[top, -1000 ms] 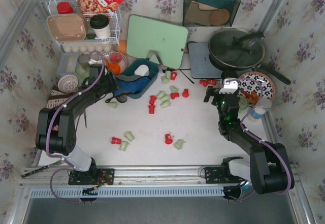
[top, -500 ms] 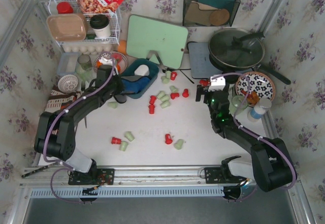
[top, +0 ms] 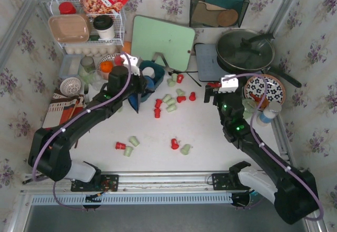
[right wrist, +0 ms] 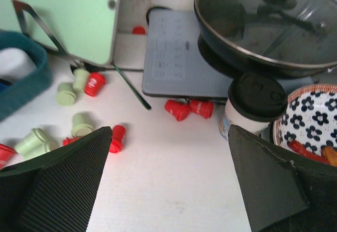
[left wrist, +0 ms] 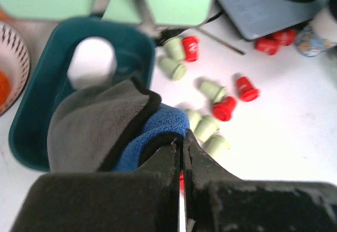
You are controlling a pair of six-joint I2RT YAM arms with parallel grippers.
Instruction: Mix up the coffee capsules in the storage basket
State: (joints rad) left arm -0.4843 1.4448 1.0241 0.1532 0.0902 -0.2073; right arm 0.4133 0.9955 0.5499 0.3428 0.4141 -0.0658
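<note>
Red and pale green coffee capsules lie scattered on the white table, with several more near the front. The teal storage basket holds a white object, and no capsule shows inside it; a grey and blue cloth hangs from my left gripper. My left gripper is shut at the basket's near right corner; in the left wrist view its tips sit at the cloth's blue edge, beside the basket and green capsules. My right gripper is open and empty over bare table, near two red capsules.
A green cutting board leans behind the basket. A grey induction plate and a lidded pan stand at the back right. A patterned bowl and a black-lidded cup are close to my right gripper. A wire rack and a white bowl are at the left.
My left arm has swung right and forward, from the basket's left side to over its near right corner, with the cloth. My right gripper has shifted slightly left and toward the capsules.
</note>
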